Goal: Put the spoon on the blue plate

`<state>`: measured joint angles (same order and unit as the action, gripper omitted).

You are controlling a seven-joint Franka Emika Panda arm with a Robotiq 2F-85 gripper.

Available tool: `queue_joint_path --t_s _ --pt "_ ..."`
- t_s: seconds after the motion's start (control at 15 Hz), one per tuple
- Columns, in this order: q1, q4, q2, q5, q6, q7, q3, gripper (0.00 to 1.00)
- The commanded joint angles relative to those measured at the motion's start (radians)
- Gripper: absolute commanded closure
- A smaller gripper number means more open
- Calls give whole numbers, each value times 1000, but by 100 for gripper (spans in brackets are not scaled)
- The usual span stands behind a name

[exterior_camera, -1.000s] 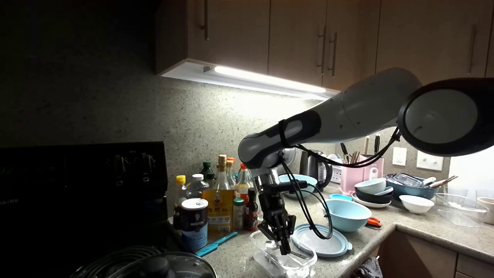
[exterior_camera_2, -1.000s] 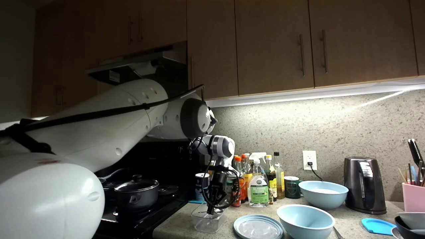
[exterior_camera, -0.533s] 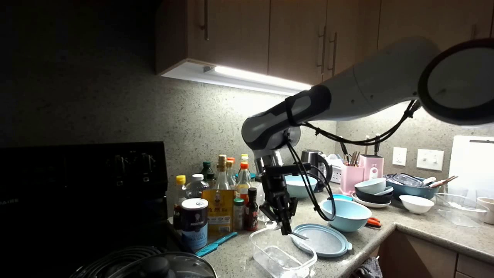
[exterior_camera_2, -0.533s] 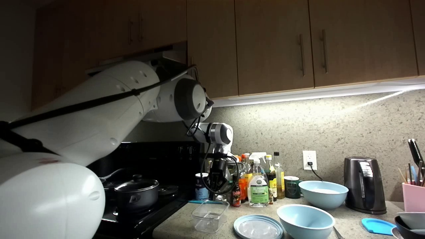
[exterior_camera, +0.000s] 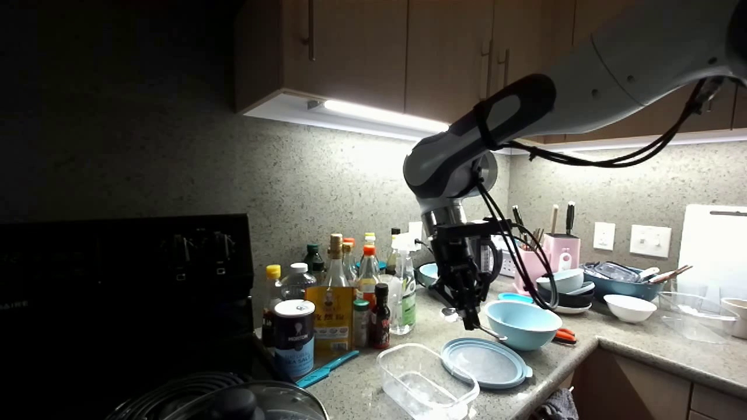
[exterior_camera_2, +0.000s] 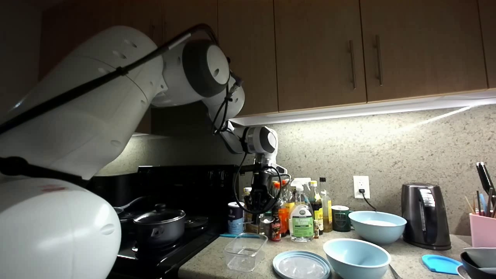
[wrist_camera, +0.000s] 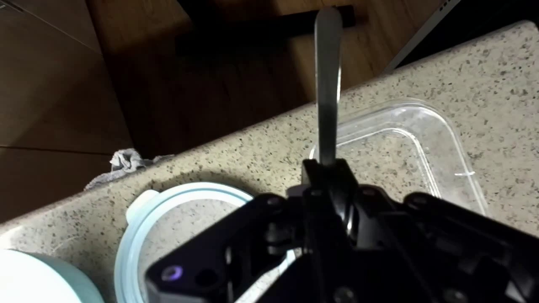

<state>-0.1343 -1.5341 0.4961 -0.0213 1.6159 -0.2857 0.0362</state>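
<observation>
The black fingers [exterior_camera: 469, 318] are hanging above the speckled stone surface [wrist_camera: 484, 75], and they are pinching a shiny silver metal spoon [wrist_camera: 328, 92] by its handle, one on each side. I am guessing that the step right now is bringing the spoon over the flat round pale blue plate [exterior_camera: 486, 360] and laying it down. For doing this well, the fingers are needing to go sideways first, up high, so the spoon is clearing the rim of the clear rectangular box [exterior_camera_2: 241, 261]. Then they are needing to sink slowly over the middle of the plate, because the spoon is long and its ends could be poking past the rim. Letting go is best when the spoon is just touching, so it is not bouncing or sliding off. The spoon is sitting right between the fingers: in an exterior view its scoop is showing on one side of them, and its handle is pointing out the other side. I can't tell if it is level. In the wrist view, the plate is lying lower than the fingers and off to the left, between the box and the deep round light blue bowl [exterior_camera: 522, 335]. The box is lying to the right.
</observation>
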Motion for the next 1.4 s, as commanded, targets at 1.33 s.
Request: queue_joint_path --t_s 1.33 --pt "119 219 251 -7 -65 17 23 94"
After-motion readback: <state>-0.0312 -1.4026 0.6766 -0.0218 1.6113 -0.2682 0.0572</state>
